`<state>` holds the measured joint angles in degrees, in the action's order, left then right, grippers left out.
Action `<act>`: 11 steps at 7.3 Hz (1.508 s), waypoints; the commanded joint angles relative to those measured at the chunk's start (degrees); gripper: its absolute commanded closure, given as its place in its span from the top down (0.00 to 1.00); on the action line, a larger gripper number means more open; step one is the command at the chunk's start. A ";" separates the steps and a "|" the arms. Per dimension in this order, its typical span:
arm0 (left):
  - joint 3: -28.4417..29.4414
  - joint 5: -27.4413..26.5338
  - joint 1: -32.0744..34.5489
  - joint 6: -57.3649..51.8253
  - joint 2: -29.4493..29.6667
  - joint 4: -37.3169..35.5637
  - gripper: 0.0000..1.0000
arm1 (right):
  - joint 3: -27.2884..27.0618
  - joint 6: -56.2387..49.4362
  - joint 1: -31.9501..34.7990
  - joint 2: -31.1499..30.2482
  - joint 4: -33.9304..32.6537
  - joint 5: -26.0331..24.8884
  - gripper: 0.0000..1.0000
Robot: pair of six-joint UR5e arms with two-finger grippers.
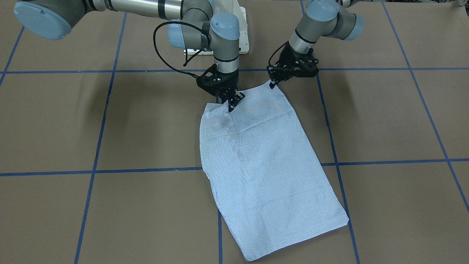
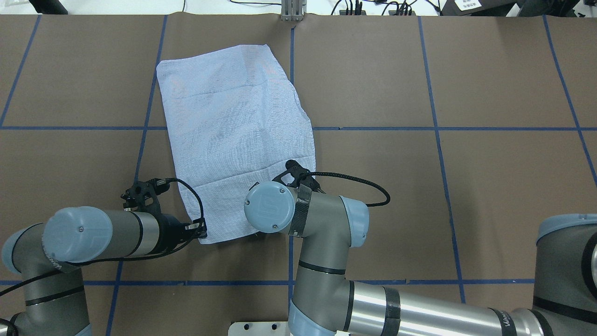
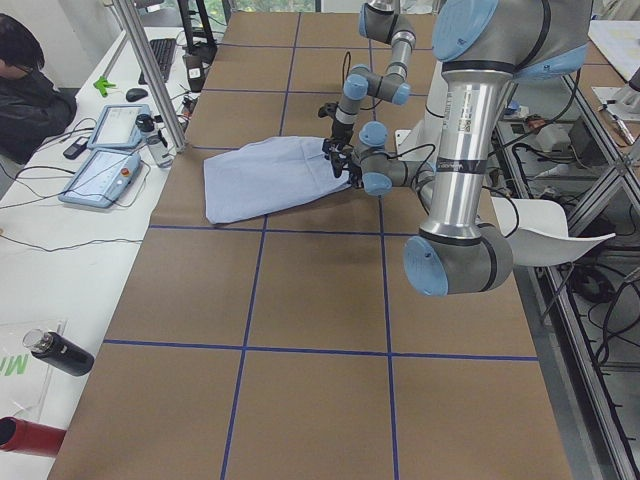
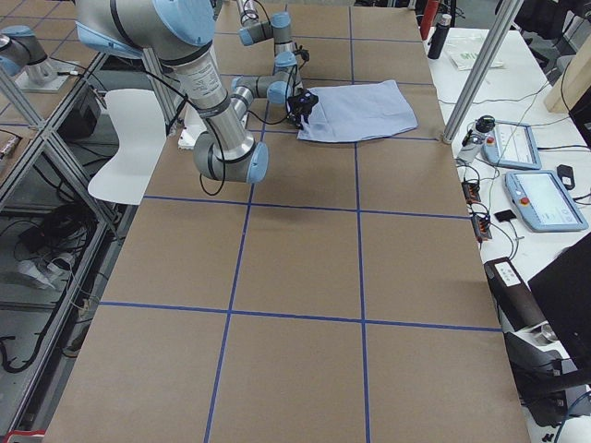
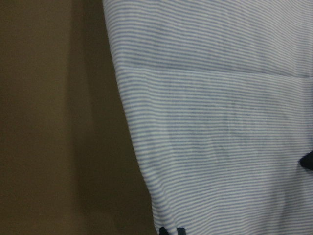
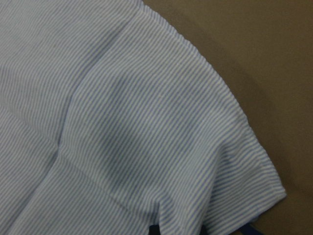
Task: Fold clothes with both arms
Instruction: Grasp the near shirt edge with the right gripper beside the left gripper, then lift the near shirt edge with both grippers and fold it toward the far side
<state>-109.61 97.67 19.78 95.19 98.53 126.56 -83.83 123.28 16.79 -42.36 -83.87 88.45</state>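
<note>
Entry, as I see it from my station.

1. Shirt (image 1: 263, 165): light blue with a fine white stripe, folded to a long panel. It lies flat on the counter (image 1: 146, 128), its long axis running away from the robot and its far end slanting toward the robot's left. One crease crosses it near the robot's end. It overlaps the blue tape (image 1: 384, 161) of the counter grid.

2. Left arm (image 1: 322, 22): reaches down to the shirt's near edge. The left pincer (image 1: 273, 85) sits at the near corner on the robot's left. Its tips are drawn together on that corner, and the cloth rises to a small peak there.

3. Right arm (image 1: 139, 7): bends down beside the left arm. The right pincer (image 1: 232, 102) is closing on the same near edge, close to the other corner. In the right wrist view the cloth puckers toward the fingers.

4. Both pincers are near each other, with only the left one holding the shirt's near edge.

5. Person (image 3: 25, 90): seated at a side desk past the counter's far edge, seen in the exterior left view.
</note>
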 commanded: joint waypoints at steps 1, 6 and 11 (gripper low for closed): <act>0.01 -0.02 0.00 0.00 0.00 0.00 0.00 | -0.37 -0.32 0.08 0.09 0.02 0.23 0.00; -7.35 5.83 0.00 0.09 0.79 -0.09 0.00 | -23.14 -4.62 0.36 -13.74 -2.70 5.33 0.00; -22.90 8.59 -3.94 7.46 4.02 -14.89 0.00 | -45.97 -4.54 -9.49 -14.95 -26.23 0.51 0.00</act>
<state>-128.40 105.99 17.32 100.70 100.71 117.25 -126.23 118.57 9.15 -57.95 -105.58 90.75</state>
